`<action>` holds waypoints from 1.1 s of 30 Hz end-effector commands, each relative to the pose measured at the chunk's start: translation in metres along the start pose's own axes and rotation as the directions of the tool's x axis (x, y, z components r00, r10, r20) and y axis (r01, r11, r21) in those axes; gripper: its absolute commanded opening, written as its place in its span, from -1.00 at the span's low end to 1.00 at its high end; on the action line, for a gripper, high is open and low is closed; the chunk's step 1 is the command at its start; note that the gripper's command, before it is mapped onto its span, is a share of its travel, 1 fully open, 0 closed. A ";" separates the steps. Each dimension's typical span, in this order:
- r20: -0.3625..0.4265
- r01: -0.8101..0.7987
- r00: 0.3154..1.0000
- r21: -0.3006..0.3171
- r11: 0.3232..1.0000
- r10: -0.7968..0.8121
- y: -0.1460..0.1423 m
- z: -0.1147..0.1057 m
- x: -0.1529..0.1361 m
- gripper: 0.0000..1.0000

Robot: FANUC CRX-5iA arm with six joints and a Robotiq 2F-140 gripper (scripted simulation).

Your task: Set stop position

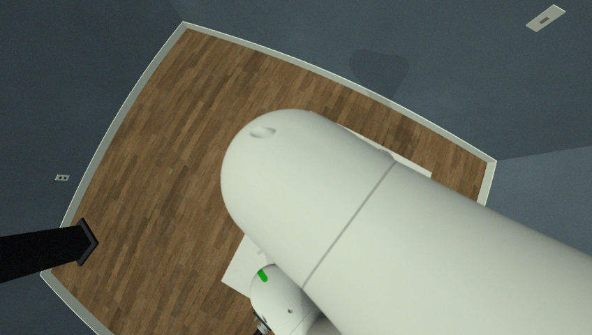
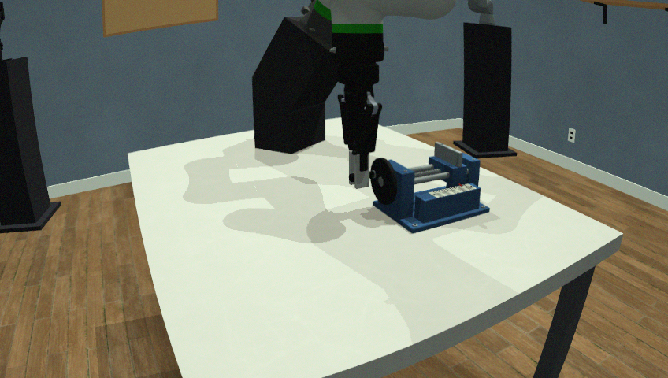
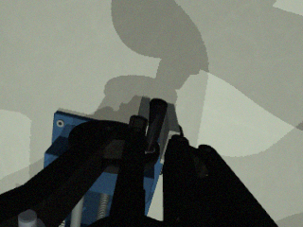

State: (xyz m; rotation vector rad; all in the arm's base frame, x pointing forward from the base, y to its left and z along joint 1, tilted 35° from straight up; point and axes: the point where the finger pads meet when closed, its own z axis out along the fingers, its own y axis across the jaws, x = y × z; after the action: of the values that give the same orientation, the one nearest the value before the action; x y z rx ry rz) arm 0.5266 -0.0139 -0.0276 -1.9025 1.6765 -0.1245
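Note:
The blue stop unit (image 2: 445,208) stands on the table, with a black handwheel (image 2: 386,187) (image 3: 87,130) on its left end in the exterior view. The stop, a grey plate (image 2: 448,154) on a blue carriage, is near the far end of the rods. The scale (image 2: 440,192) has a small red mark (image 2: 460,185) toward its right end; its numbers are too small to read. My gripper (image 2: 358,179) (image 3: 154,113) points down beside the wheel and is shut on its black crank handle (image 3: 156,118). The top view hides the unit and fingers behind the arm.
The white table (image 1: 241,269) (image 2: 262,290) carries the unit and my arm's black pedestal (image 2: 290,98). Another black pedestal (image 2: 487,89) stands behind the table at the right, and one more (image 2: 20,140) at the left. My pale arm (image 1: 352,186) fills much of the top view.

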 end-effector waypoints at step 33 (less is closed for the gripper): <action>0.000 0.000 1.000 0.001 1.000 0.000 -0.041 0.034 0.000 -0.92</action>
State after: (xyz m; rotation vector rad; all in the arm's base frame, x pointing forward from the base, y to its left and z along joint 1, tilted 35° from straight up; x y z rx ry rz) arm 0.5745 -0.0001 -0.0382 -1.9018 1.6756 -0.1247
